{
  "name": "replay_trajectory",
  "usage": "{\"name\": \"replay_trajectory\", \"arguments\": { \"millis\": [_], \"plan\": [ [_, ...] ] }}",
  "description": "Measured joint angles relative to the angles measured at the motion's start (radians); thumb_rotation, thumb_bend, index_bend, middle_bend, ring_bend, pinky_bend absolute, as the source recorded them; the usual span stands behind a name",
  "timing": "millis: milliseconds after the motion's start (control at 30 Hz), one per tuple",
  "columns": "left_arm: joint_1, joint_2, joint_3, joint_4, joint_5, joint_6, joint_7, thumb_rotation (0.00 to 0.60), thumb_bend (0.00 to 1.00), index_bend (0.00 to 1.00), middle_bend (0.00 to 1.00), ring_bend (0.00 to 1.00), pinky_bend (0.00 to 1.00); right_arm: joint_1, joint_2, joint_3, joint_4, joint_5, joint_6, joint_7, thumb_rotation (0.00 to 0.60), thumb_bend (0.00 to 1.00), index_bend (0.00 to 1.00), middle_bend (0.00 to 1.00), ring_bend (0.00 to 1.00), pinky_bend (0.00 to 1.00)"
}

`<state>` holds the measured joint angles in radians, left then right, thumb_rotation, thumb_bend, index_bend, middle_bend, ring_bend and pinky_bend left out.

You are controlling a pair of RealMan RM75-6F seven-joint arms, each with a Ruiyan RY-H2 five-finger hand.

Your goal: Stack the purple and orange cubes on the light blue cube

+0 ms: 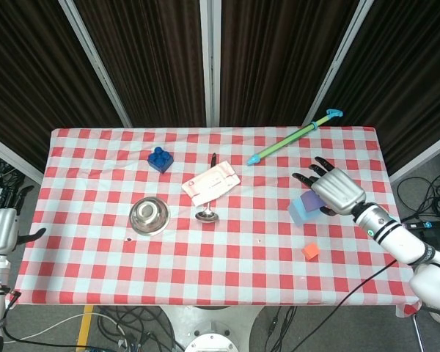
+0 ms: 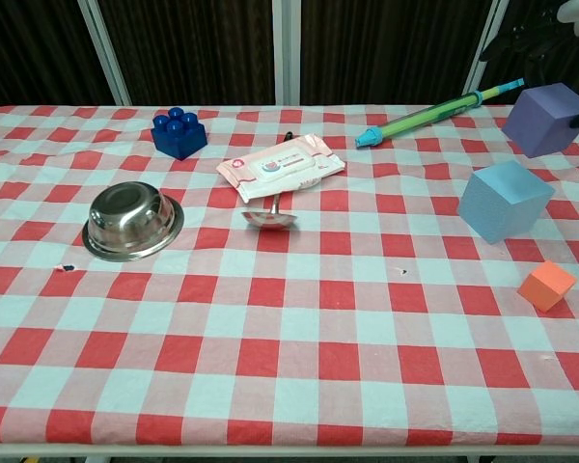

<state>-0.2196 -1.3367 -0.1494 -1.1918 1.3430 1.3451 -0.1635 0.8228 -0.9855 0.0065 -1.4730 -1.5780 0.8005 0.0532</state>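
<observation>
The checked table filled the frame. At right of the head view, the right hand gripped the purple cube aloft, above the light blue cube. The green water gun lay behind them. Mid-frame sat the steel bowl, wipes pack and blue brick. The orange cube sat lower right. At the head view's left edge, the left hand hung with fingers spread.

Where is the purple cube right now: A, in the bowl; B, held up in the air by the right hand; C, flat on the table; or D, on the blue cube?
B: the purple cube hangs above the light blue cube, gripped by the right hand.
</observation>
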Motion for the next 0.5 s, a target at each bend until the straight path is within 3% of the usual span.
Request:
{"name": "replay_trajectory", "arguments": {
  "millis": [500],
  "plan": [
    [-0.003, -0.014, -0.001, 0.018, -0.009, -0.011, 0.012, 0.600, 0.06, 0.21, 0.19, 0.17, 0.31, 0.009, -0.042, -0.048, 0.136, -0.108, 0.007, 0.099, 0.600, 0.16, 0.09, 0.44, 0.12, 0.07]
  ]
}}
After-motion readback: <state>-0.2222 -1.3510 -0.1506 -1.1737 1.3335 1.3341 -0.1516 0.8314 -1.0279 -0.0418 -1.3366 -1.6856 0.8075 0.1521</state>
